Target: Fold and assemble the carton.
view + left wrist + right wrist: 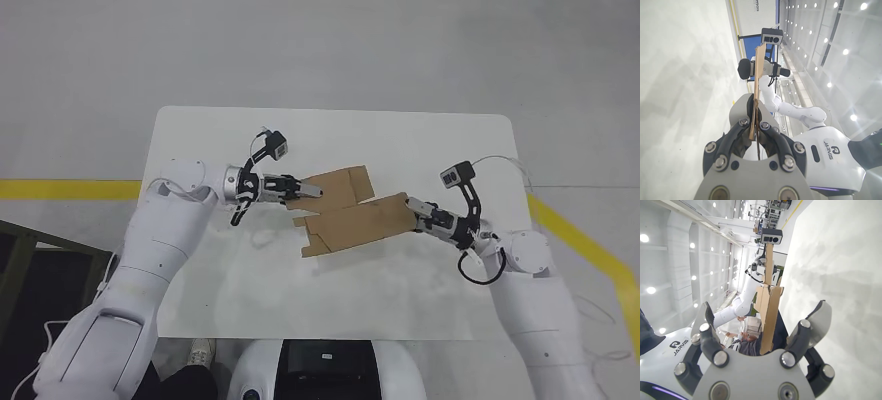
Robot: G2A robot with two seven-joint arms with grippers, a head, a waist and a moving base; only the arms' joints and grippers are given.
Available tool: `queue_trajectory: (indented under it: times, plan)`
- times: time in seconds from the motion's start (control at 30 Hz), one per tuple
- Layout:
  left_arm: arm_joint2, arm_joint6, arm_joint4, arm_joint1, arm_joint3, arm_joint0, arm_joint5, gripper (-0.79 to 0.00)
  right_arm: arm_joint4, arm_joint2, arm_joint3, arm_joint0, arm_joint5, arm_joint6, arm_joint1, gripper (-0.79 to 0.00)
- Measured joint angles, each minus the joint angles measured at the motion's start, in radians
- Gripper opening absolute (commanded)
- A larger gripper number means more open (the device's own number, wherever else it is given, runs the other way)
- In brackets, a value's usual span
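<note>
1. Carton (pixel 338 212): a flat brown sheet with notched flaps. It sits over the middle of the table (pixel 450 290) and spans from one gripper to the other.
2. Left gripper (pixel 754 106): pinched tight on one end of the carton, with the card sandwiched between both pads.
3. Right gripper (pixel 763 308): jaws spread wide. The carton's other end runs between them with a gap to each finger, so it has no grip.
4. Progress (judgement): early. No panel stands up, no flap is tucked and there is no box shape. All the folding and locking is left to do.
5. Resting or lifted: the carton is held well above the table.
6. Hard to make out:
   - The crease lines are too faint in the top view.
   - Both wrist views see the card edge-on.
   - The card looks doubled at the left pinch. I cannot tell whether that is a folded flap or a flattened tube.
   - The underside is hidden.
</note>
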Motion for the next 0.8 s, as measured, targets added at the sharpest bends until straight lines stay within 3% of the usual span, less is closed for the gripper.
queue_trajectory:
  times: [0.3, 0.8]
  plan:
    - [-0.001, -0.056, 0.006, 0.013, -0.051, 0.026, 0.028, -0.785, 0.074, -0.037, 0.099, 0.08, 0.016, 0.226, 0.008, 0.0]
    - [0.032, -0.083, -0.004, 0.011, -0.045, 0.009, 0.015, -0.785, 0.094, -0.124, 0.144, 0.132, 0.039, 0.281, 0.011, 0.0]
